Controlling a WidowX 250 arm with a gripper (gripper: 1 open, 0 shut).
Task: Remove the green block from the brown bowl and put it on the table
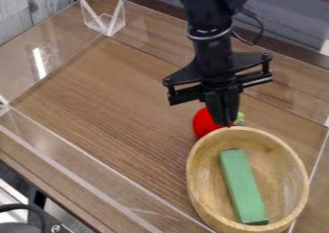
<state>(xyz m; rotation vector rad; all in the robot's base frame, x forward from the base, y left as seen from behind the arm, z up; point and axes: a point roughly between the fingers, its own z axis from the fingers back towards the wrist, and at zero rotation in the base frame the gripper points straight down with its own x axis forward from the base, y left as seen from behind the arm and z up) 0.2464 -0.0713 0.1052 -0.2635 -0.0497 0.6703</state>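
Apparently we're at the approach: the green block lies in the brown bowl, and the gripper, closed, seems to hold nothing above the red fruit. Next it needs to open, move over the block and descend around it.

We can read no text, labels, brands, numbers or signs anywhere in this view.
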